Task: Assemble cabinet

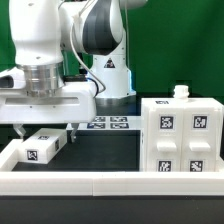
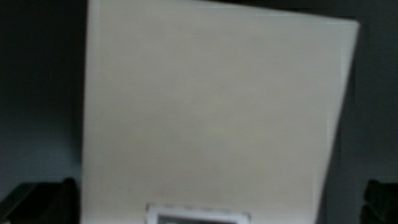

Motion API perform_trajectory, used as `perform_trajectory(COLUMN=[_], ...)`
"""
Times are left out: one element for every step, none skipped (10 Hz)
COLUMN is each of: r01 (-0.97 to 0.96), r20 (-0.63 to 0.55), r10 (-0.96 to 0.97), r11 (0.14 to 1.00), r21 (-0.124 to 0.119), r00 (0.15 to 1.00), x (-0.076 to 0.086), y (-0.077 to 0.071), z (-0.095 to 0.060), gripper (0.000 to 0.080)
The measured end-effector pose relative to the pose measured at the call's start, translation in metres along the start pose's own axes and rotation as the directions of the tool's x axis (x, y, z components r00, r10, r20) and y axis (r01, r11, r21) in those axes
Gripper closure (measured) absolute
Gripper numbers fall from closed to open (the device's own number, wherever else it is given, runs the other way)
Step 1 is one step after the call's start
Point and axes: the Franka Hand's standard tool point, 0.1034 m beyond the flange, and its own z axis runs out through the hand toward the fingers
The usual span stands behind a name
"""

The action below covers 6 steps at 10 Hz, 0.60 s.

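Observation:
A flat white cabinet part [image 1: 42, 148] with a black-and-white tag lies on the dark table at the exterior view's left. My gripper [image 1: 47, 130] hangs just above it, open, with one finger on each side of it. In the wrist view the part [image 2: 205, 100] fills most of the picture, its tag [image 2: 196, 213] near the gripper [image 2: 205, 200]. The dark fingertips [image 2: 36, 200] stand off its two long edges with a thin gap. The boxy cabinet body [image 1: 180, 135], with two front panels with two tags each and a small knob on top, stands at the exterior view's right.
The marker board [image 1: 108, 123] lies flat in front of the white robot base [image 1: 108, 75]. A low white wall [image 1: 110, 182] runs along the near edge and up the exterior view's left side [image 1: 8, 155].

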Motion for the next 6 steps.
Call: perform_trajectory(r01=[0.004, 0.008, 0.008, 0.009, 0.009, 0.014], r20=[-0.013, -0.023, -0.024, -0.024, -0.024, -0.027], r10=[-0.004, -0.008, -0.009, -0.009, -0.009, -0.014], r11=[1.000, 1.000, 1.000, 1.000, 1.000, 1.000], r21=[-0.007, -0.013, -0.013, -0.013, -0.013, -0.014], r00=[1.000, 1.000, 1.000, 1.000, 1.000, 1.000], x=[0.0001, 0.0006, 0.0008, 0.0008, 0.0008, 0.0016], y=[0.0007, 0.0012, 0.0008, 0.0009, 0.0009, -0.0004], z=[0.0014, 0.0016, 0.0015, 0.0015, 0.0015, 0.0005], gripper=[0.0016, 0.0016, 0.0189, 0.0239, 0.0239, 0.0239])
